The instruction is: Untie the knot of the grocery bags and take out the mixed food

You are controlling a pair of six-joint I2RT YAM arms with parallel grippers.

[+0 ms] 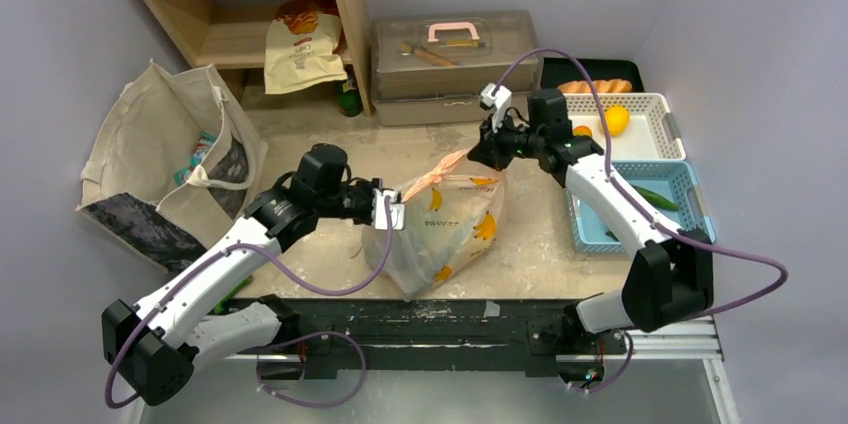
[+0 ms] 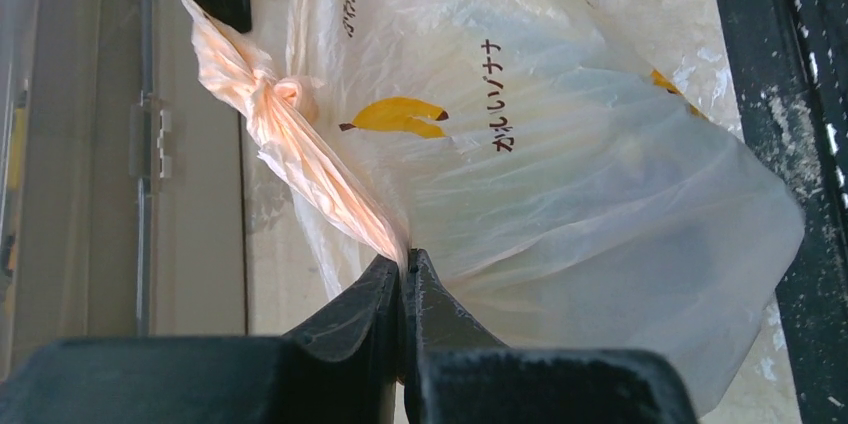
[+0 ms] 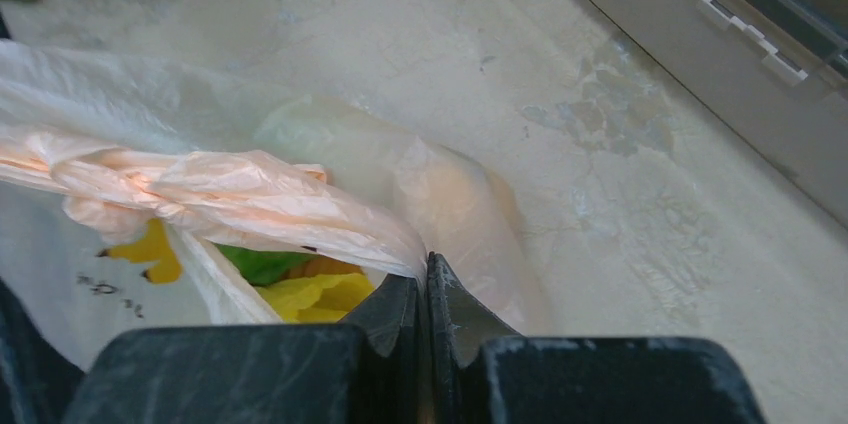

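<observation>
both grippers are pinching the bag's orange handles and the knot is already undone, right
Not quite: the knot is still tied, a tight twist that the left wrist view shows plainly. The rest holds: the left gripper and the right gripper are both shut on the grocery bag by its orange handles.

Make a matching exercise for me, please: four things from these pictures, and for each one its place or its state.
Things:
1. knot
2. left gripper
3. yellow fruit
4. green vegetable

Place or state:
A. in the blue basket
B. shut on a bag handle
C. tied
D. in the white basket

Pairs: 1-C, 2-B, 3-D, 4-A
</observation>
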